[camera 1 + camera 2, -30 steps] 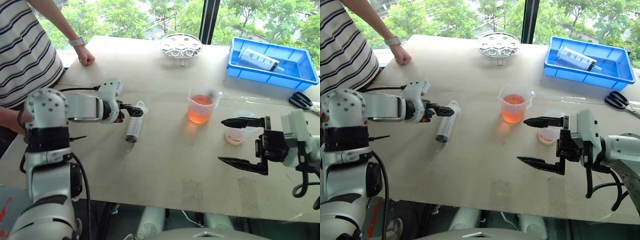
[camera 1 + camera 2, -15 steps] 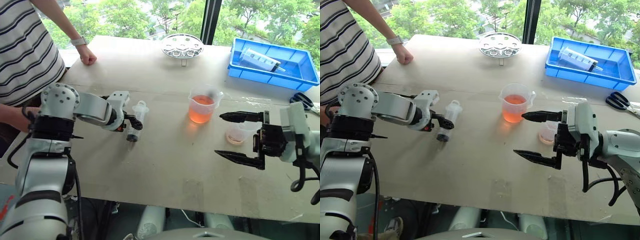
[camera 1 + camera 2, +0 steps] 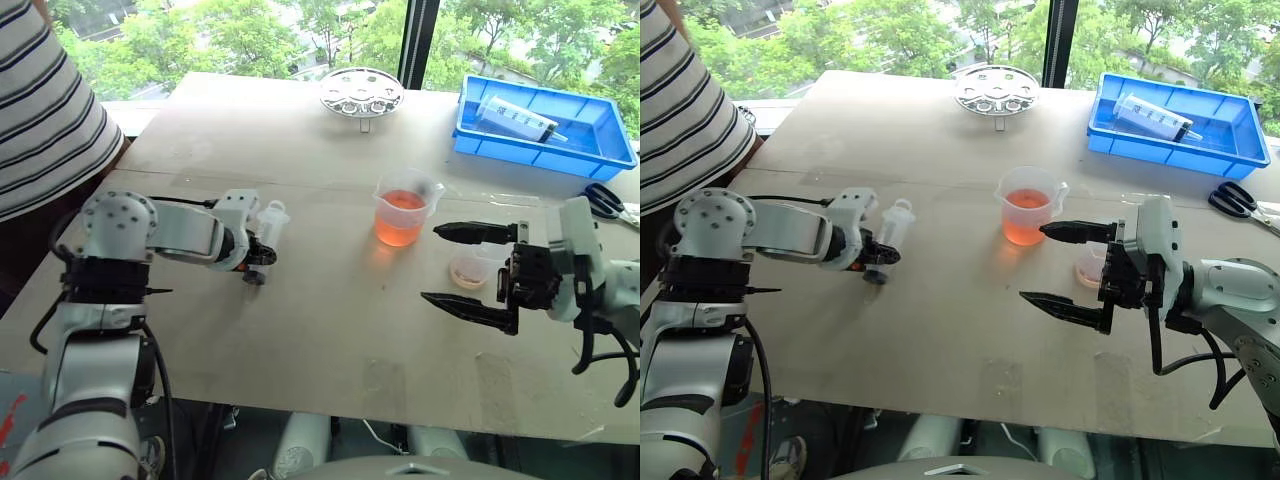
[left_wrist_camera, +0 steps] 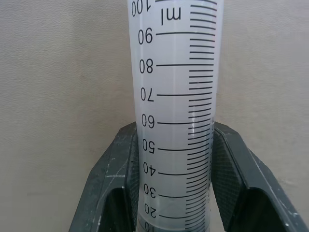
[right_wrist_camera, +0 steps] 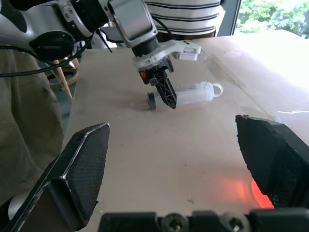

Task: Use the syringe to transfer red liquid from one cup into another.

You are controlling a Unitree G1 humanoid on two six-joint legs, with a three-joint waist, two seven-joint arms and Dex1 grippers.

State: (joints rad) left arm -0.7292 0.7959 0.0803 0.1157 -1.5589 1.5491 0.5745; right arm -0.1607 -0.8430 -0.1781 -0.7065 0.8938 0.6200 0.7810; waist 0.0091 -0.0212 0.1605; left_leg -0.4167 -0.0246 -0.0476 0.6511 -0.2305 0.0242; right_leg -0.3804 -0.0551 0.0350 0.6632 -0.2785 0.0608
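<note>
The syringe [image 3: 265,228], clear with fine scale marks, lies on the table at the left. My left gripper [image 3: 257,262] is shut on its barrel [image 4: 176,96], one dark finger [image 4: 120,159] pressed against each side. The handled beaker [image 3: 402,208] holding red liquid [image 3: 400,222] stands at the table's middle. Right of it sits the smaller handleless cup [image 3: 470,268] with a little pinkish liquid at its bottom. My right gripper [image 3: 432,263] hangs wide open just in front of that cup, pointing left, with nothing between its fingers. The right wrist view looks across at the syringe [image 5: 193,93] in the left gripper [image 5: 164,94].
A blue bin [image 3: 590,150] at the back right holds a fatter printed syringe [image 3: 518,118]. Scissors [image 3: 605,200] lie by the right edge. A round metal dish [image 3: 362,92] stands at the back centre. A person in a striped shirt [image 3: 50,110] stands at the left.
My left gripper has come down over the syringe and shut on its barrel. The person's hand has left the table. My right gripper stays open in about the same place.
</note>
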